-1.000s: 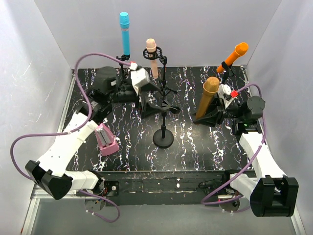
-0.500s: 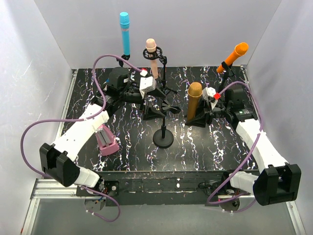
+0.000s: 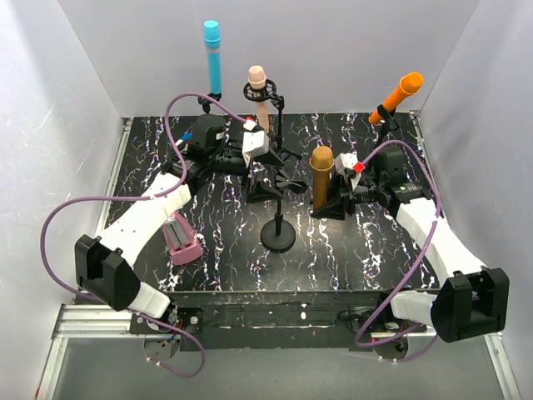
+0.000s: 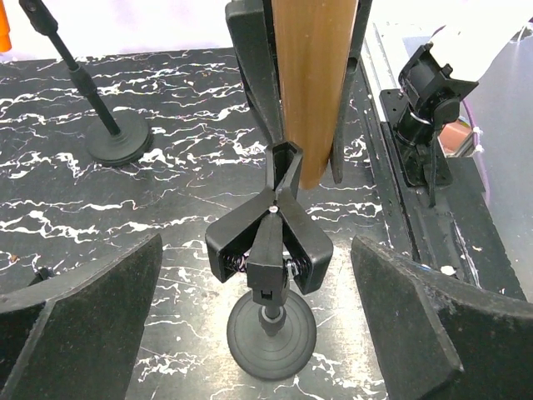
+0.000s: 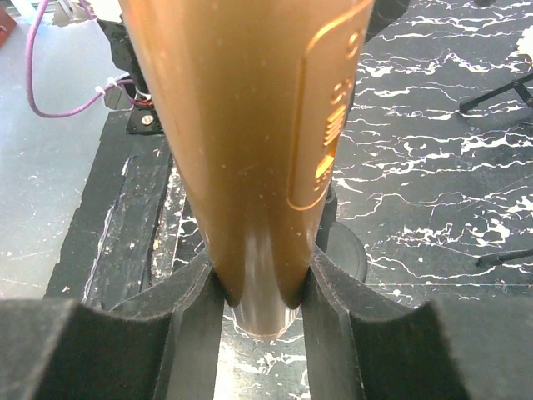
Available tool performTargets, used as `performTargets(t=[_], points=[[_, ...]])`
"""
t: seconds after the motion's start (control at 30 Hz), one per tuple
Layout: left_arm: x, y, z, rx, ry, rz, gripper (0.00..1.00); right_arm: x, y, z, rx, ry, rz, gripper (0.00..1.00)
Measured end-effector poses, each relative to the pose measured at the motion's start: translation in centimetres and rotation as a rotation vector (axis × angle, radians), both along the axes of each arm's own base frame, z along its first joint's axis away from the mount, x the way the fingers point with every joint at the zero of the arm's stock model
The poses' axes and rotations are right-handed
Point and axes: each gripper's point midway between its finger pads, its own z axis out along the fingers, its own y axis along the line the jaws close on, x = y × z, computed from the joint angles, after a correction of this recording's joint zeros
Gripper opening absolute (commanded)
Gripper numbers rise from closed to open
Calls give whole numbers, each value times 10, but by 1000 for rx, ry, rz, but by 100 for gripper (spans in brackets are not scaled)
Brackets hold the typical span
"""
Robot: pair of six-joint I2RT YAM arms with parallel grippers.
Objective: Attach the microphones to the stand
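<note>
Microphones in cyan, pink and orange are mounted; my right tool grasps the brown one near the empty clip, my left tool hangs released.

The golden-brown microphone hangs just beside the stand clip.

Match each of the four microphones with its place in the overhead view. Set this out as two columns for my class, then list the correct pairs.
Column one
1. cyan microphone
2. pale pink microphone
3. orange microphone
4. golden-brown microphone

Column two
A. gripped by the right claw
B. back right, tilted
C. back left, upright
D. back centre, upright

Pairs: 1-C, 2-D, 3-B, 4-A
</note>
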Motion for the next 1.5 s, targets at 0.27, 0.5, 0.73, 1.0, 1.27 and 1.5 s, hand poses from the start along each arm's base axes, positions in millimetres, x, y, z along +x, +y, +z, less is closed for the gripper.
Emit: performTargets(t=[0.27, 0.5, 0.73, 1.0, 1.27, 1.5], points=[[1, -2, 3, -12, 2, 5, 67, 4, 1, -3, -8, 1, -3, 4], [2, -3, 4, -23, 4, 11, 10, 3, 3, -4, -16, 5, 2, 4], [3, -2, 3, -27, 2, 29, 0, 8, 10, -2, -20, -3, 21, 4], [-1, 4, 2, -37, 3, 65, 0, 21, 18, -8, -38, 9, 19, 5], [-2, 8, 2, -68, 24, 125, 0, 21, 38, -20, -20, 32, 10, 5], [2, 15, 4, -125, 59, 231, 0, 26, 50, -29, 42, 104, -33, 5]])
